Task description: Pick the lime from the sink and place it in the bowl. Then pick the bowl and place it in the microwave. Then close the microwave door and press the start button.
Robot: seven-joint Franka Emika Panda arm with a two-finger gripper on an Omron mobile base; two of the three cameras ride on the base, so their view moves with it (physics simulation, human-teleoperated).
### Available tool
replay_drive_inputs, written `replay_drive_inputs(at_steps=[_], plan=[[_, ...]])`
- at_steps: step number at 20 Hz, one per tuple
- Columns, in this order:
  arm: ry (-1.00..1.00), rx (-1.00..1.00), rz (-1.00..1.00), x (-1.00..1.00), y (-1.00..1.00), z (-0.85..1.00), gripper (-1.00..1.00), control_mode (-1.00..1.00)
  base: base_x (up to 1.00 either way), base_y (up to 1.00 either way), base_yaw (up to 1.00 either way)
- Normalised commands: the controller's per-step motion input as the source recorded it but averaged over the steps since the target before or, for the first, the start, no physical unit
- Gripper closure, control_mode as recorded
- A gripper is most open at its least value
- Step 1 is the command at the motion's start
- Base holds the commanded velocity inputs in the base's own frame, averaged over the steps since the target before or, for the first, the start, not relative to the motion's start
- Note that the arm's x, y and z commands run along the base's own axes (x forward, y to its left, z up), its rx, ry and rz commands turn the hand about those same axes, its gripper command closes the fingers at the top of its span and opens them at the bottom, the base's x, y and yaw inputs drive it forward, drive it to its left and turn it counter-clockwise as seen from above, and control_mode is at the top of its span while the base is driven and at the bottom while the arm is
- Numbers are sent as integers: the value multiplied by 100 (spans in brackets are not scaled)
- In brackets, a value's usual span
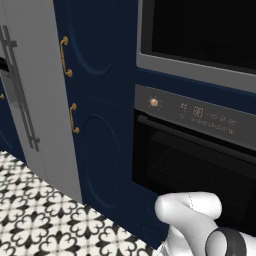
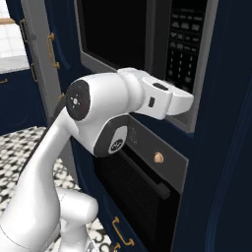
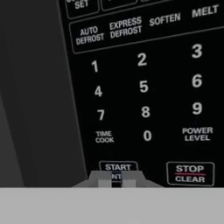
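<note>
Our two gray finger tips (image 3: 116,178) stand nearly closed, holding nothing, pressed up at the white-lettered START button (image 3: 118,167) on the black keypad (image 3: 144,87). We see the built-in microwave (image 2: 194,106) with its wide gray-framed, dark-glass door (image 2: 113,34) shut, above the black oven (image 2: 142,192).

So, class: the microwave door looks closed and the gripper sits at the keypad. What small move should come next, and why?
Probably a short push straight forward onto the START button. In the hand view the gripper is nearly shut, its fingertips right at the lower edge of that button, left of STOP/CLEAR. The microwave door appears closed, so pressing start looks like what is left.
</note>
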Motion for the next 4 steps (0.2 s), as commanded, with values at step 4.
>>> replay_drive_inputs(at_steps=[4], plan=[[-6, 0, -2, 98, 0, -14, 100, -100, 0, 0, 0]])
